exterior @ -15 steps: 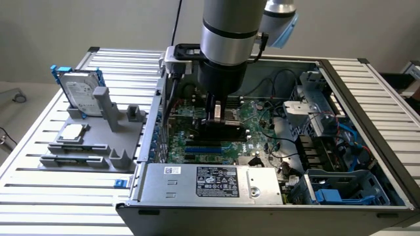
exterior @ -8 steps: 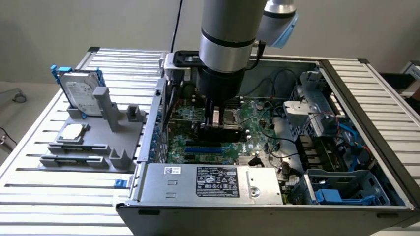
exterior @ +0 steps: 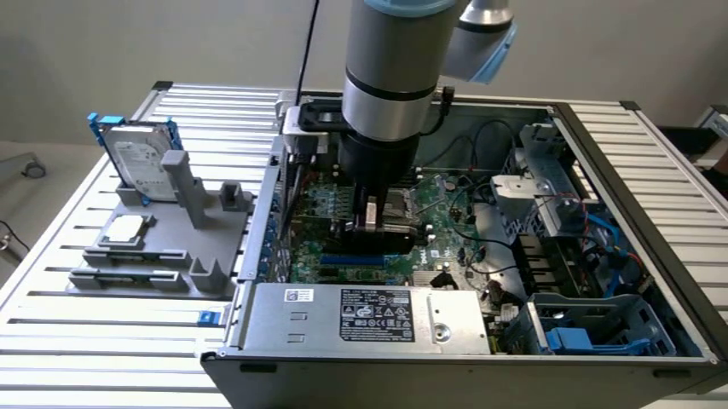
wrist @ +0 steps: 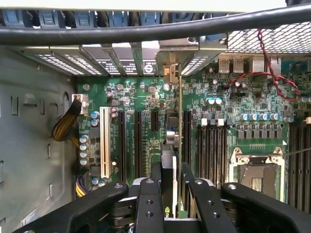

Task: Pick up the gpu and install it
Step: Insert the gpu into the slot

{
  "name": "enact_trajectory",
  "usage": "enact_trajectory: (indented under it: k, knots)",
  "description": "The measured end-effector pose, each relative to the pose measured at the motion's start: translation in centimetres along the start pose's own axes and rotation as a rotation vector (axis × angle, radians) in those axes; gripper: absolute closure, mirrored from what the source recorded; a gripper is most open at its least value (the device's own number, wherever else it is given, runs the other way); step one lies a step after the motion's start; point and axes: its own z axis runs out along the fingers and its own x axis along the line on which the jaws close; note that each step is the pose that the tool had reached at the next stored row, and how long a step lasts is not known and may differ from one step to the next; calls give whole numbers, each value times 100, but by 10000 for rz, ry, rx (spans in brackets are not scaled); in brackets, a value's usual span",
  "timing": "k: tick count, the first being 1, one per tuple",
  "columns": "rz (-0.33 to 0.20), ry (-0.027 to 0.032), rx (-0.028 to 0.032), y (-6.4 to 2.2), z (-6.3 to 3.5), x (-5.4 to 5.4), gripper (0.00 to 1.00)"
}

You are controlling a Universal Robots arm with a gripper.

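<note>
My gripper [exterior: 381, 220] is down inside the open computer case [exterior: 592, 128], over the green motherboard [exterior: 438, 209]. It is shut on the gpu [exterior: 384, 240], which looks like a dark block between the fingers. In the wrist view the gpu [wrist: 178, 121] stands edge-on between the two black fingers [wrist: 148, 204], a thin green board with a black cover. Its silver end bracket [wrist: 168, 73] points at the case's rear slot openings. The card hangs above the long black expansion slots [wrist: 138, 141]; whether it touches one I cannot tell.
A grey fixture [exterior: 170, 256] at the exterior view's left carries a hard drive in a blue frame [exterior: 142, 158] and a small chip [exterior: 125, 228]. The power supply [exterior: 364, 311] sits at the case rear. A black cable [wrist: 146, 31] and red wires [wrist: 272, 77] run near the card; the CPU socket [wrist: 255, 172] is beside it.
</note>
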Motion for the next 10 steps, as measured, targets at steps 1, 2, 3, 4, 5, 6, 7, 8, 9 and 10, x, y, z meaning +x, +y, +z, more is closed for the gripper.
enact_trajectory:
  k: [1,2,3,4,5,6,7,8,9,10]
  knots:
    - [-4,-1,0,0,18,4,73]
    - [-9,-1,0,-1,36,7,73]
    - [-15,-1,0,-2,53,8,73]
    - [-23,0,-1,-3,64,8,73]
    - [-34,1,-2,-3,68,9,73]
    - [-42,3,-3,-3,67,9,73]
    - [-55,4,-4,-3,67,9,73]
    - [-74,4,-4,-3,71,9,73]
    - [-98,3,-4,-4,78,9,73]
    - [-126,5,-6,-4,85,9,73]
